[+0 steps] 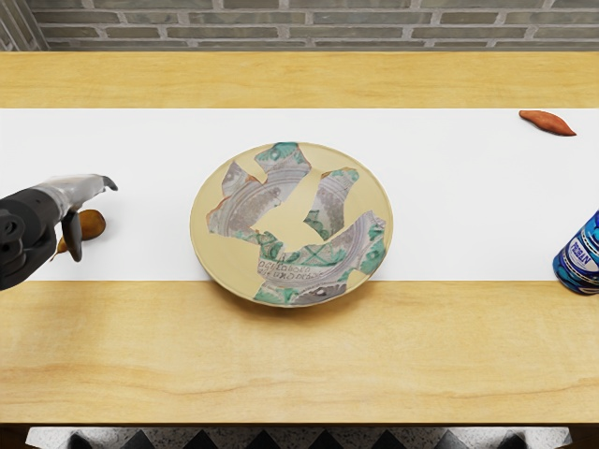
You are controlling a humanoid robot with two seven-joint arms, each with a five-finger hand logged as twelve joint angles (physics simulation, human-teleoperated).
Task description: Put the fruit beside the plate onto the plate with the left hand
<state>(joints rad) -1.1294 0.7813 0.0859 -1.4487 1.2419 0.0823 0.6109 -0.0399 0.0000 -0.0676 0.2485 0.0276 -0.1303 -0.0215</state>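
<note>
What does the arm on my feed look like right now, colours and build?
The left arm has a bulky matte black forearm casing. The left hand is silver-grey metal with dark fingertips. No cables or markings show.

A small orange-brown fruit (92, 223) lies left of the plate (199, 230), apart from its rim and partly hidden behind the left robot hand (75, 199). The plate is round and cream with patchy green-grey patterning, and sits flat.
</note>
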